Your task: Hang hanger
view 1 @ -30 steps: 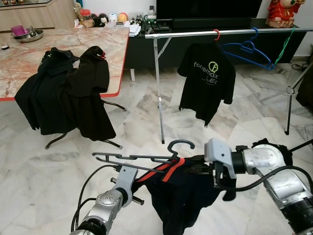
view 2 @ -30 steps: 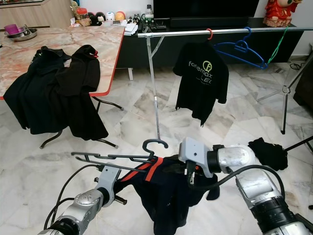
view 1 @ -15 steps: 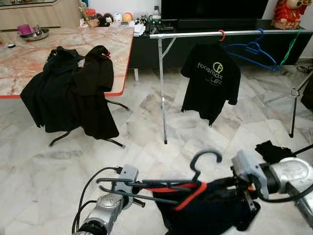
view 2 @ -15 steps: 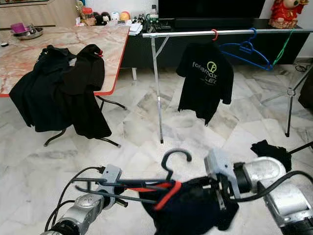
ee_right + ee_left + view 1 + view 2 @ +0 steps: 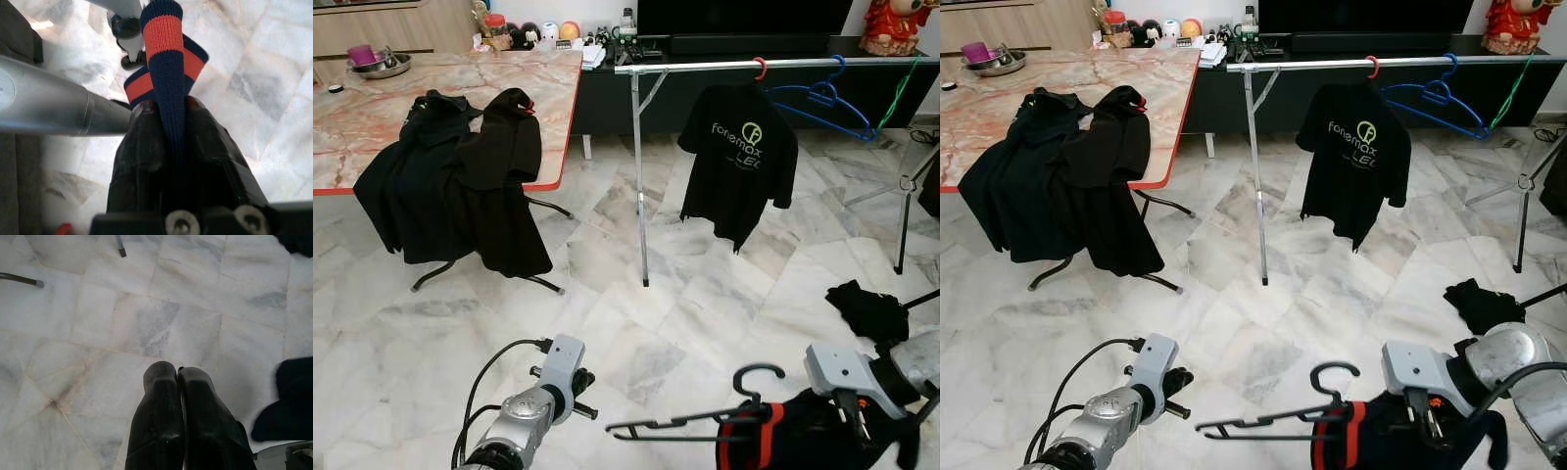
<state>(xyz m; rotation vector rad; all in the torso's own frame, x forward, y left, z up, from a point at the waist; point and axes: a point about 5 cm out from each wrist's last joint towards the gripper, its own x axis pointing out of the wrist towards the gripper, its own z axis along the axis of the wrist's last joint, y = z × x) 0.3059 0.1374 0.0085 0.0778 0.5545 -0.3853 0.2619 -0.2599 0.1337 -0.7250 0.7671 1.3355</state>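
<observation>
hanger (image 5: 1278, 421) | carries shirt (image 5: 1400, 446) | collar between right fingers (image 5: 142, 161)

White marble floor (image 5: 705, 304), black cloth heap (image 5: 868, 310) lying on it just beyond the right gripper (image 5: 852, 421), clothes-rack foot (image 5: 645, 283) standing well ahead of both grippers

Navy collar (image 5: 168, 49) orange-striped, black hanger (image 5: 690, 423), black fingers (image 5: 159, 416)
</observation>
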